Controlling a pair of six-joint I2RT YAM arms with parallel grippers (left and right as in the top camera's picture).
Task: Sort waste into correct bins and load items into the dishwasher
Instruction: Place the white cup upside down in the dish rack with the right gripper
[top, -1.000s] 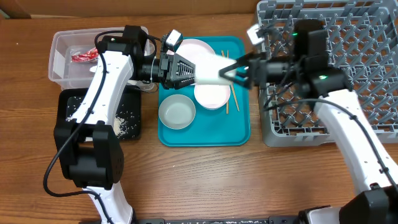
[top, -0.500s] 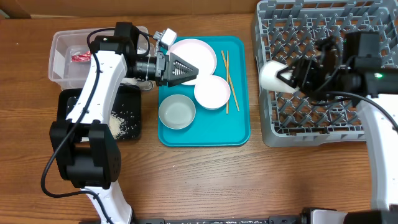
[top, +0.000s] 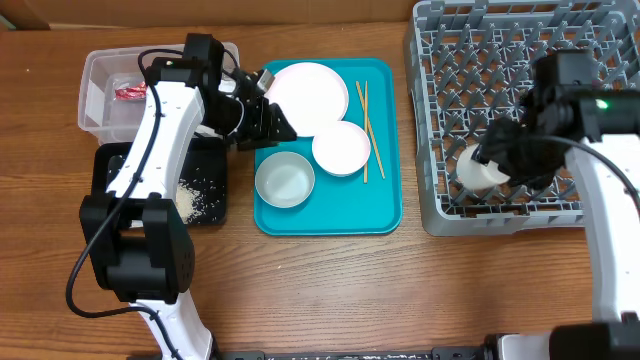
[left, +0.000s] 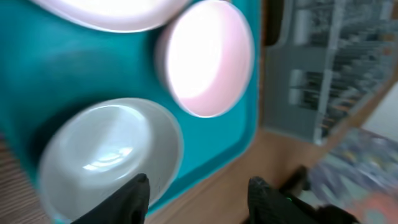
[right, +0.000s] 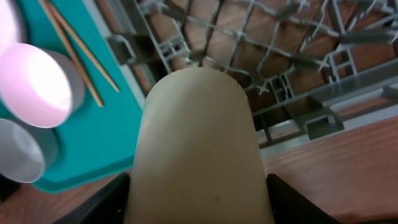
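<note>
My right gripper (top: 487, 168) is shut on the small white cup (top: 478, 172), low over the front left of the grey dishwasher rack (top: 520, 60). In the right wrist view the cup (right: 196, 149) fills the space between the black fingers (right: 106, 202), with the rack (right: 298, 56) behind it. Open and holding nothing, my left gripper (top: 272, 122) hovers over the teal tray's left side, beside the plate (top: 310, 90). In the left wrist view it (left: 199, 199) hangs above one bowl (left: 109, 158). The other bowl (top: 342, 148) and the chopsticks (top: 368, 130) lie on the tray.
The teal tray (top: 340, 215) sits mid-table. At the left, a clear tub (top: 100, 110) holds a red wrapper (top: 130, 92). In front of it is the black tray (top: 110, 165) with scattered rice (top: 195, 200). The rack's pegs stand close around the cup.
My right arm carried the cup from over the teal tray across to the rack and lowered it. The left gripper drew back toward the tray's left edge and opened wider.
</note>
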